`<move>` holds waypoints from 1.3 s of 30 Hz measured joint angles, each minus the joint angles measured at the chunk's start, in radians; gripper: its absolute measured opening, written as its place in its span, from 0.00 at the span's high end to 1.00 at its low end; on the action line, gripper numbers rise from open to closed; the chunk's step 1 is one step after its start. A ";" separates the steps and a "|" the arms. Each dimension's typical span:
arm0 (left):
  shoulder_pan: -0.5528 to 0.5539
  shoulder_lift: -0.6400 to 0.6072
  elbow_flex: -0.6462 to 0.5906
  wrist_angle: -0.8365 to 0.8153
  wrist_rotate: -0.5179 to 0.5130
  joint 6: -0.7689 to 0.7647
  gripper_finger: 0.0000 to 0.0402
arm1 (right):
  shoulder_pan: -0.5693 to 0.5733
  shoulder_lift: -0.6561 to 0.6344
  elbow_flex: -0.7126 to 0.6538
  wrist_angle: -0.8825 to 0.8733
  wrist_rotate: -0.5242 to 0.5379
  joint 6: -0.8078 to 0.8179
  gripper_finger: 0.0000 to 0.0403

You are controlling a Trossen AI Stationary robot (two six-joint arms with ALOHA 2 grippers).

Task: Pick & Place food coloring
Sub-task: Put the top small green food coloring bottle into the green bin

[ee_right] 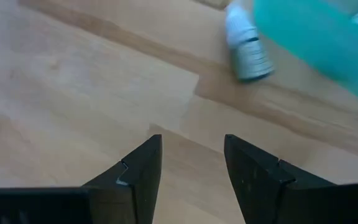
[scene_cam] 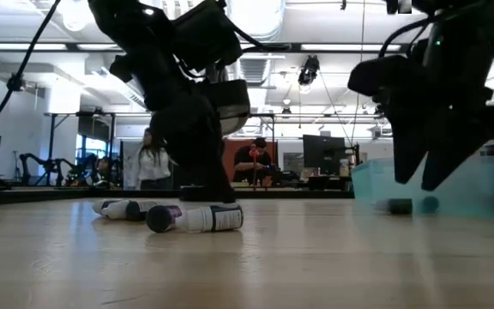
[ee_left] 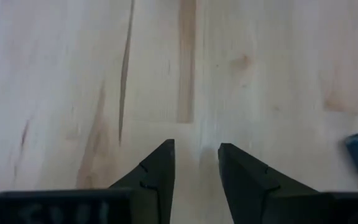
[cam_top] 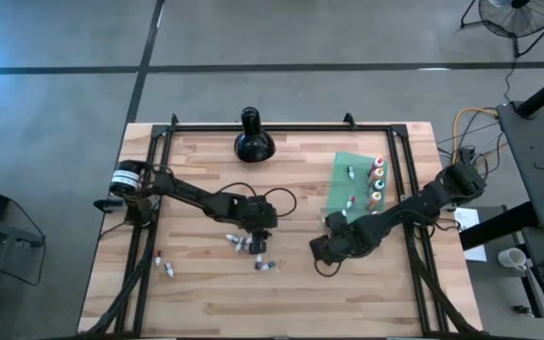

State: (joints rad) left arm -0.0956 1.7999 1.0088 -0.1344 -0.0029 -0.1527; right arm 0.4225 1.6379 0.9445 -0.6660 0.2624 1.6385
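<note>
Nearest the low camera: two vials lying on the table. Partway done, I'd judge.

Counts:
- green sheet: four upright droppers, two small vials
- loose: about five mid-table, two near the left edge

Left gripper and right gripper both part-open, empty.

Even overhead light; ceiling lamps glare in the low view; wrist views are softly blurred.

vials mid-table, bottles seemingly on sheet
</note>
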 joint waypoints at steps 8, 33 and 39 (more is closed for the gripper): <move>0.000 -0.019 -0.002 -0.045 -0.061 -0.029 0.76 | -0.012 -0.009 0.096 -0.288 0.003 0.155 0.59; 0.002 -0.037 -0.060 -0.059 -0.067 0.016 0.76 | -0.085 0.181 0.324 -0.397 -0.081 0.092 0.59; 0.002 -0.041 -0.079 -0.050 -0.067 0.015 0.76 | -0.128 0.205 0.322 -0.454 -0.079 0.117 0.59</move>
State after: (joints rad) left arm -0.0935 1.7588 0.9302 -0.1841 -0.0700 -0.1379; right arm 0.2945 1.8431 1.2667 -1.1197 0.1829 1.7559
